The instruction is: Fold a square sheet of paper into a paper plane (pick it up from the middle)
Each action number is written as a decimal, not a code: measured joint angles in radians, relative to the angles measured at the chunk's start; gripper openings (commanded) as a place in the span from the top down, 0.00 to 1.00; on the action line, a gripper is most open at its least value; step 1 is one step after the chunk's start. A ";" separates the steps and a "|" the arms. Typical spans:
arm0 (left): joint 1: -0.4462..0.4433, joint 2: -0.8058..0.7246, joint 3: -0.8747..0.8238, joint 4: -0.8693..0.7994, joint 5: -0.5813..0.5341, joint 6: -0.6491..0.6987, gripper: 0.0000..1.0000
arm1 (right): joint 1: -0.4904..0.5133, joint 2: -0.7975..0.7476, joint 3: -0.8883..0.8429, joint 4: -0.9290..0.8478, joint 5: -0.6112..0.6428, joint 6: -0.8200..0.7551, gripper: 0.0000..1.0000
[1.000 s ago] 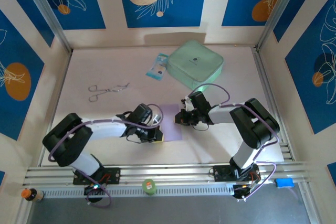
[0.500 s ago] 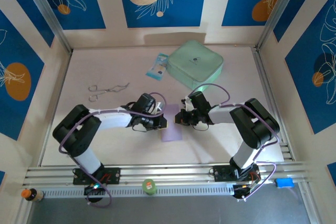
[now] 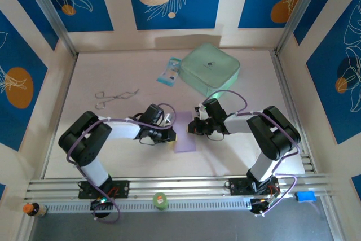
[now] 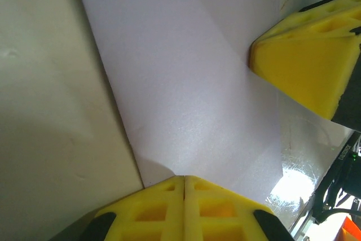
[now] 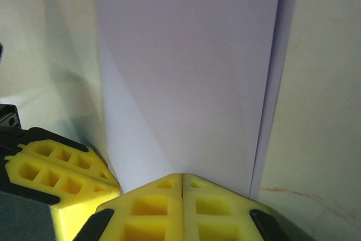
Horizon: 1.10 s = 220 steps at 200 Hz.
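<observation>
The lavender square sheet of paper (image 3: pixel 185 139) lies on the table between the arms, folded into a narrow upright strip. My left gripper (image 3: pixel 171 134) is shut, its tips resting on the strip's left edge. In the left wrist view the paper (image 4: pixel 186 83) runs flat away from the closed tips (image 4: pixel 184 178). My right gripper (image 3: pixel 193 127) is shut too, tips on the strip's right side. The right wrist view shows two paper layers (image 5: pixel 186 71) slightly offset along the right edge, beyond the closed tips (image 5: pixel 181 176). No dart shape shows.
A mint-green case (image 3: pixel 210 69) and a blue-white packet (image 3: pixel 169 71) lie at the back of the table. Metal forceps (image 3: pixel 115 97) lie to the left. A green roll (image 3: pixel 161 200) sits on the front rail.
The left gripper moved slightly along the paper's left edge. The right gripper stayed put.
</observation>
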 measured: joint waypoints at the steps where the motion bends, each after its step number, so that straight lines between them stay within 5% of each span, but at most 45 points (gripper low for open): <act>1: 0.000 0.000 0.000 0.000 0.000 0.000 0.94 | 0.000 0.000 0.000 0.000 0.000 0.000 1.00; 90: 0.042 0.077 0.147 -0.004 -0.008 -0.002 0.94 | 0.000 0.000 0.000 0.000 0.000 0.000 1.00; 220: 0.070 0.090 0.121 0.051 0.060 -0.037 0.92 | -0.001 0.000 0.000 0.000 0.000 0.000 1.00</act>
